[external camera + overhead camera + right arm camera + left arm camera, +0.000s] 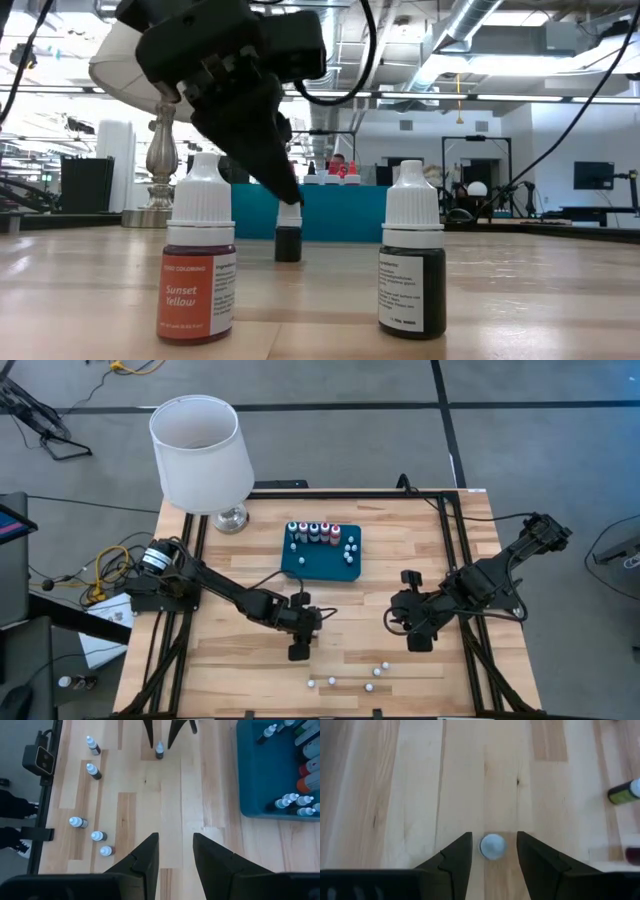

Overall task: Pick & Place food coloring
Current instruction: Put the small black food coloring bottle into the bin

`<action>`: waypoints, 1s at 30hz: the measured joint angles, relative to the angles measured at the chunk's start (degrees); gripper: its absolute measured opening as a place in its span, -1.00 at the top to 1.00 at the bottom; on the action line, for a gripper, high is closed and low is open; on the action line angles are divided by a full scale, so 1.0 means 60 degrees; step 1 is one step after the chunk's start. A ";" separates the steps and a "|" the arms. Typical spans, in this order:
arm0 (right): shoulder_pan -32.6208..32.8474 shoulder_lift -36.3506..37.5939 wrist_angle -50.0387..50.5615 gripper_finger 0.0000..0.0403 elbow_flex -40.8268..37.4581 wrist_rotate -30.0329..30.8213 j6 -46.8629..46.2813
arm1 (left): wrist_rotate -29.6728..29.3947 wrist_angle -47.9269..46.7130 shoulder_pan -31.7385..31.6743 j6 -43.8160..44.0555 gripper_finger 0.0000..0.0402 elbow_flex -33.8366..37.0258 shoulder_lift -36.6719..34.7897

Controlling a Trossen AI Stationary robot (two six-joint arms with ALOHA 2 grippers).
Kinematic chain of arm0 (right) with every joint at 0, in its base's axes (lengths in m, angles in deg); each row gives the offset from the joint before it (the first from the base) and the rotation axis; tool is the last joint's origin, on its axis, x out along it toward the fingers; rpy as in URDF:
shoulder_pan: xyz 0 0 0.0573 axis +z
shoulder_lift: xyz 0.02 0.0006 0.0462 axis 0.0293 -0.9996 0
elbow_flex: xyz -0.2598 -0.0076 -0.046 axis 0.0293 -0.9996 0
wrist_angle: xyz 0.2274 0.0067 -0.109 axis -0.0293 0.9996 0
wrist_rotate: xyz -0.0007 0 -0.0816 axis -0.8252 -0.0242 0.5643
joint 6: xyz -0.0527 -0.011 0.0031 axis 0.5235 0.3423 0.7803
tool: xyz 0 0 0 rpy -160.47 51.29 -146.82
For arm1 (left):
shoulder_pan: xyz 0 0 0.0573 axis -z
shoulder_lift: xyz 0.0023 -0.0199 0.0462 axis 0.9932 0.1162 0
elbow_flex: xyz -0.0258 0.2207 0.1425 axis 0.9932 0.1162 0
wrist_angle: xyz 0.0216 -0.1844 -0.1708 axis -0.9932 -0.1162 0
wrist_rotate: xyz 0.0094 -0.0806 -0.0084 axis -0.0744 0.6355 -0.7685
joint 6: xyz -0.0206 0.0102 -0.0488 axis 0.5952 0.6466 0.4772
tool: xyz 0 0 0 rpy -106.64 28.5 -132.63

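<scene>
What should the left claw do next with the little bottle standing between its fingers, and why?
Probably close the fingers. The left gripper is down at the table with its jaws open on either side of an upright small food coloring bottle, whose white cap sits between them without touching. Squeezing would likely secure it for lifting toward the teal tray. The right gripper waits open above bare wood.

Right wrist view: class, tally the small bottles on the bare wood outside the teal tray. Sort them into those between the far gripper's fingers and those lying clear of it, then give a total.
Bottle between the open fingers of the left gripper: 1
Free bottles towards the table edge: 5
Total: 6
</scene>
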 joint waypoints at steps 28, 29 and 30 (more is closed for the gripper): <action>-0.0002 -0.0002 -0.0026 0.45 0.0000 0.0330 0.0000 | 0.0031 -0.0189 -0.0117 -0.0756 0.27 0.0000 -0.0041; -0.0004 -0.0001 -0.0025 0.45 0.0000 0.0364 0.0000 | 0.0031 -0.0149 -0.0117 -0.0759 0.27 0.0000 -0.0002; -0.0004 -0.0003 -0.0029 0.45 0.0000 0.0373 0.0000 | 0.0041 -0.0127 -0.0114 -0.0759 0.27 0.0000 0.0022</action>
